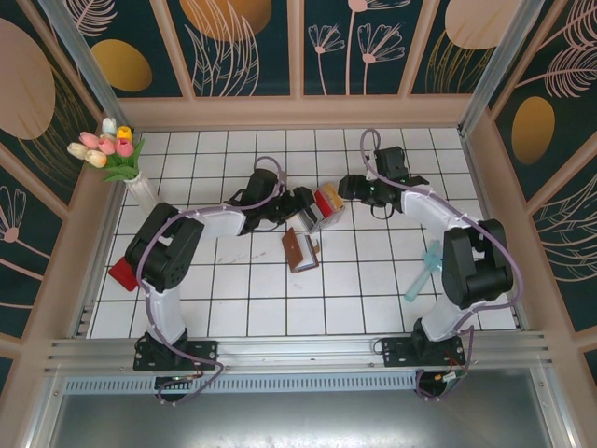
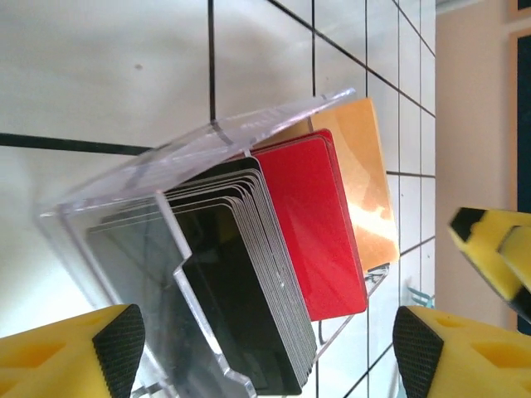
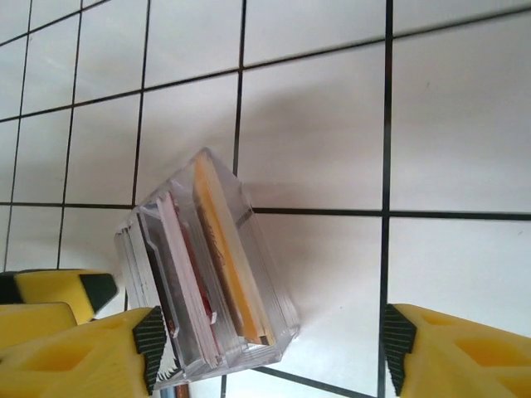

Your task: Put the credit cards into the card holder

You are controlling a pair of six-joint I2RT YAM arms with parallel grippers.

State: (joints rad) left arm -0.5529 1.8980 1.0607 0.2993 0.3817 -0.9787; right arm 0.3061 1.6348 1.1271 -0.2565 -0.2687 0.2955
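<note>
left gripper: you have its fingers spread wide, and nothing is pinched. the clear case lies in front of them with its near end reaching into the gap. one pad sits just beside the case's corner; you cannot tell whether it touches. the credit cards stand on edge inside the case. the black stack reaches deepest between the fingers, the red ones are behind it and the tan-orange ones are farthest from the pads. a yellow finger of the right gripper shows just past the other pad. right gripper: its fingers are also spread, with no grip. from this side the case sits off-centre in the gap, just beside one pad and well apart from the other, with the cards edge-on to the fingers. in the top view the two grippers face each other across the case, their fingertips close on either side. the card holder lies on the white tiled table, apart from both pairs of fingers, on the side toward the arm bases.
</note>
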